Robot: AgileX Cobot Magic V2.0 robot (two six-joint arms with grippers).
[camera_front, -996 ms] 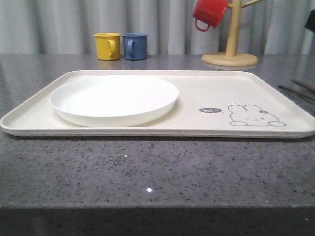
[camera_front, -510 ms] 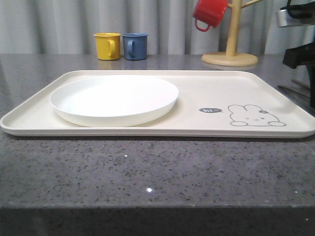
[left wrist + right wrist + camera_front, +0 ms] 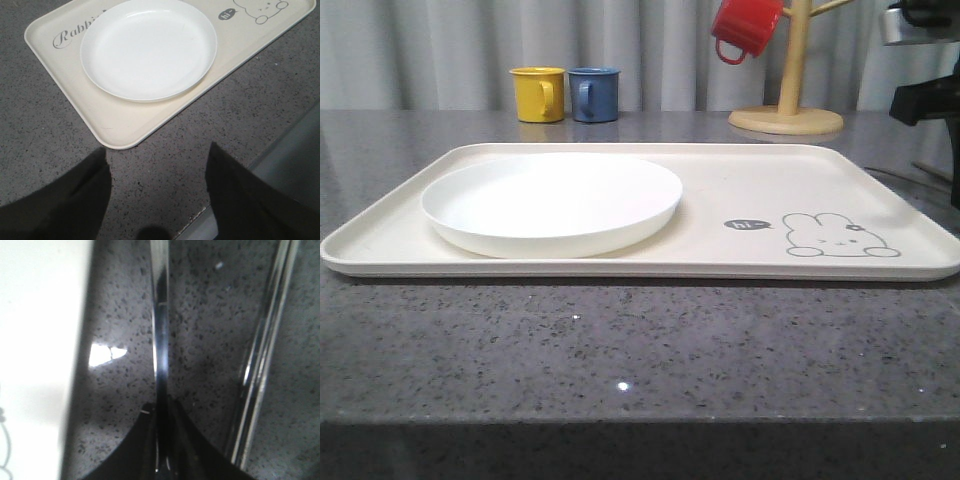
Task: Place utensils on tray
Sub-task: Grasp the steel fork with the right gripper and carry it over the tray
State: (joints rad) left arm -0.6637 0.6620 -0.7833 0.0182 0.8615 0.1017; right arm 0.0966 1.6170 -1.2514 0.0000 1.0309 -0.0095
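The cream tray (image 3: 740, 175) with the rabbit drawing lies across the table, and the white plate (image 3: 552, 200) rests on its left half. Both also show in the left wrist view: the tray (image 3: 125, 127) and the plate (image 3: 149, 49). My left gripper (image 3: 157, 150) hangs open over bare table just off the tray's corner. My right arm (image 3: 926, 95) is at the table's far right, beside the tray. My right gripper (image 3: 161, 407) is shut on the slim handle of a shiny metal utensil (image 3: 160, 325); fork or spoon, I cannot tell. The metal chopsticks (image 3: 260, 355) lie alongside it.
A yellow mug (image 3: 538, 94) and a blue mug (image 3: 594, 94) stand behind the tray. A red mug (image 3: 747, 27) hangs on a wooden mug tree (image 3: 787, 110) at the back right. The tray's edge (image 3: 45, 340) is close beside the held utensil.
My right arm has come into the front view at the far right, beside the tray. Since half a second ago it has shifted only slightly. Tray and plate have not moved.
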